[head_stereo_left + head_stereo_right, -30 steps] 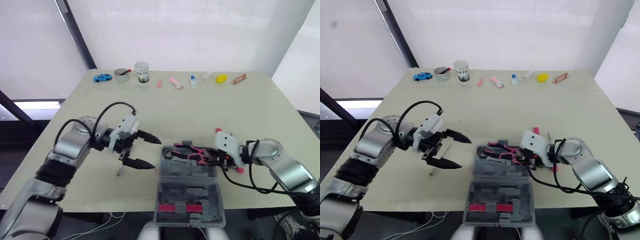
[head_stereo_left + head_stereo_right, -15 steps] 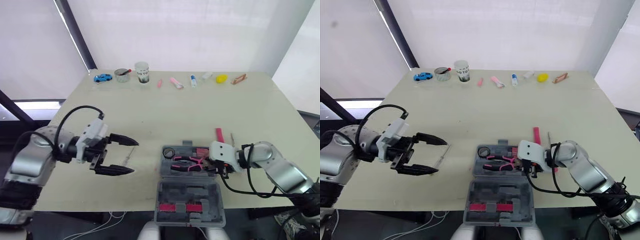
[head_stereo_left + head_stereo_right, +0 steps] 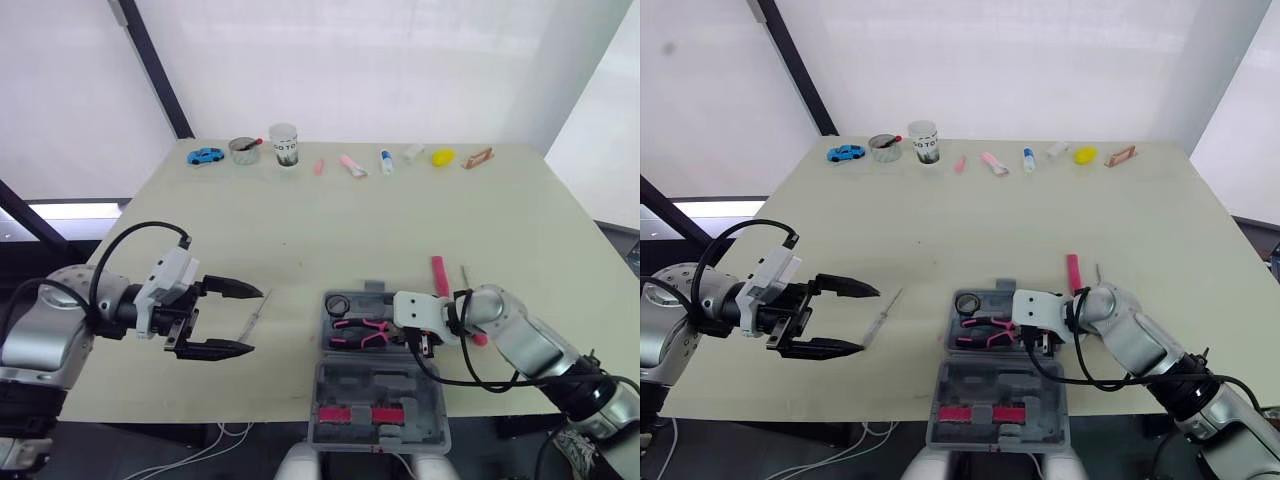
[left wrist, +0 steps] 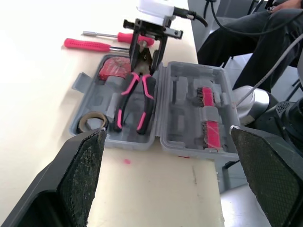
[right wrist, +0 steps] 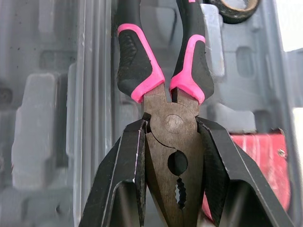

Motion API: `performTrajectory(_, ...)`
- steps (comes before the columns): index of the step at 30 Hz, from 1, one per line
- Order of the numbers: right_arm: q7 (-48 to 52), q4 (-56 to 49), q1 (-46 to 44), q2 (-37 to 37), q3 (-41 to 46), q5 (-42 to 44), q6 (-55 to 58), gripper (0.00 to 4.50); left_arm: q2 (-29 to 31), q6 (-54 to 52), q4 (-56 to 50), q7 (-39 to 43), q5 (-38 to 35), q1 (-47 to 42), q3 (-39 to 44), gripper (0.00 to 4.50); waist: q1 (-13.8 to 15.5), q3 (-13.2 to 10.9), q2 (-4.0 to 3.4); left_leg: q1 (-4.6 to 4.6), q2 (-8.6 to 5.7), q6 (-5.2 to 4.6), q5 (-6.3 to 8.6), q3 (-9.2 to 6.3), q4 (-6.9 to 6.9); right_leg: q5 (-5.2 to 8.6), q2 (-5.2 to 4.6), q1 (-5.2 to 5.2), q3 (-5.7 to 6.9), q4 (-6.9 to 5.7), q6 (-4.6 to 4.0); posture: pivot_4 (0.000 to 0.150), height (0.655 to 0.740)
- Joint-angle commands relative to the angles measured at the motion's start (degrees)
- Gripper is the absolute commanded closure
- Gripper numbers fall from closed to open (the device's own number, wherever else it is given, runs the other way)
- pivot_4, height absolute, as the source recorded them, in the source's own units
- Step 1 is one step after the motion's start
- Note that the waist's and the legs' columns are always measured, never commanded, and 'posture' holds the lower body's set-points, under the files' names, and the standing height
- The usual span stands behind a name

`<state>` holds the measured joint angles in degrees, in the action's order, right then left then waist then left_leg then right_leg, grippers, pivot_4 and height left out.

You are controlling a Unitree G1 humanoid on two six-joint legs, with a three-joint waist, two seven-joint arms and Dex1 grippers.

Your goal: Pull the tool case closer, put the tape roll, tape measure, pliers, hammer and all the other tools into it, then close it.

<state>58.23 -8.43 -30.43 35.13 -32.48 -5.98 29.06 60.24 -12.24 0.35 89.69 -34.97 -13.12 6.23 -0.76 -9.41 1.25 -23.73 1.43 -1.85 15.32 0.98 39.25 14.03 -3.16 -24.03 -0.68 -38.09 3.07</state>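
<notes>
The tool case [image 3: 380,412] lies open at the near edge of the surface [image 3: 350,220]. The pliers [image 3: 355,328] rest in its tray with their pink-and-black handles pointing away from the right claw [image 4: 146,56], whose 2 fingers are clamped on the pliers' head. The tape roll [image 3: 337,304] sits in a tray corner, and a red tool [image 4: 113,68] sits in the next corner. Just beside the case lie a pink handle [image 4: 90,45] and a screwdriver [image 4: 125,37]. The left claw [image 3: 240,320] hovers spread wide, holding nothing, next to a thin tool [image 3: 258,312].
</notes>
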Motion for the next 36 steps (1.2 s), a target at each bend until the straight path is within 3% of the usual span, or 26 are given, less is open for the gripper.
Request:
performTrajectory(1, -0.68, -1.79, -1.23, -1.54, 0.15, -1.05, -0.15, 3.51, -0.32, 0.10, -0.16, 1.41, 0.17, -0.91, 0.87, 0.02, -0.01, 0.00, 0.00, 0.00, 0.00, 0.00, 0.00, 0.00, 0.00, 0.00, 0.00, 0.00, 0.00, 0.00, 0.00, 0.150, 0.7400)
performTrajectory(7, -0.77, -1.08, -1.05, -3.00, -0.33, -2.66, -1.57, 3.51, -0.89, -0.25, -0.08, 1.43, 0.45, -1.56, 0.57, 0.02, -0.07, 0.00, 0.00, 0.00, 0.02, 0.00, 0.00, 0.00, 0.00, 0.00, 0.03, 0.00, 0.01, -0.01, 0.00, 0.150, 0.7400)
performTrajectory(14, -0.20, -3.25, 0.49, -1.63, 3.85, -0.30, -0.05, 0.26, -1.21, -0.74, -0.66, 1.36, 0.72, -1.24, 0.71, 0.00, -0.01, 0.00, 0.00, 0.00, 0.04, 0.00, 0.00, 0.01, 0.00, 0.00, 0.05, 0.00, 0.00, 0.00, -0.01, 0.150, 0.7400)
performTrajectory(21, 0.34, -5.73, 3.44, -3.56, 10.98, 8.67, 2.35, 0.26, -2.37, -0.45, -0.42, 0.78, 1.73, -1.39, 0.29, 0.00, -0.02, 0.00, 0.00, 0.00, 0.05, 0.00, 0.00, -0.02, 0.00, -0.01, 0.05, 0.01, 0.02, 0.00, -0.01, 0.150, 0.7400)
performTrajectory(24, -0.37, -4.28, 4.14, -6.64, 12.65, 11.55, -0.40, 1.04, -2.66, -0.61, -0.54, 0.85, 1.96, -1.50, 0.39, 0.00, -0.16, 0.00, 0.00, 0.03, 0.06, 0.00, 0.00, 0.02, 0.00, -0.02, 0.06, 0.01, -0.02, -0.01, -0.03, 0.150, 0.7400)
performTrajectory(25, -0.32, -3.86, 4.35, -7.15, 12.65, 11.97, -0.84, 1.64, -2.73, -0.62, -0.54, 0.88, 2.01, -1.52, 0.43, 0.00, -0.11, 0.00, 0.00, 0.03, 0.07, 0.00, 0.00, 0.01, 0.00, -0.02, 0.08, 0.01, -0.01, -0.01, -0.03, 0.150, 0.7400)
performTrajectory(30, -1.28, 0.52, 5.02, -9.14, 11.99, 12.00, -5.53, 3.80, -2.94, -0.71, -0.60, 0.80, 2.13, -1.53, 0.62, 0.00, 0.09, 0.00, 0.00, 0.01, 0.07, 0.00, 0.00, 0.02, 0.00, -0.03, 0.07, 0.02, -0.01, 0.01, -0.03, 0.150, 0.7400)
performTrajectory(32, -1.59, 2.50, 5.01, -9.55, 11.64, 11.62, -7.04, 4.31, -2.90, -0.75, -0.68, 0.77, 2.11, -1.39, 0.72, 0.00, 0.04, 0.00, 0.00, 0.02, 0.07, 0.00, 0.00, 0.05, 0.00, -0.03, 0.07, 0.02, -0.03, 0.01, -0.03, 0.150, 0.7400)
performTrajectory(36, -2.02, 6.30, 5.23, -10.72, 11.13, 11.31, -9.96, 4.31, -2.85, -0.86, -0.85, 0.69, 2.05, -1.21, 0.84, 0.00, -0.01, 0.00, 0.00, 0.03, 0.08, 0.00, 0.00, 0.02, 0.00, -0.03, 0.08, 0.01, -0.02, -0.01, -0.04, 0.150, 0.7400)
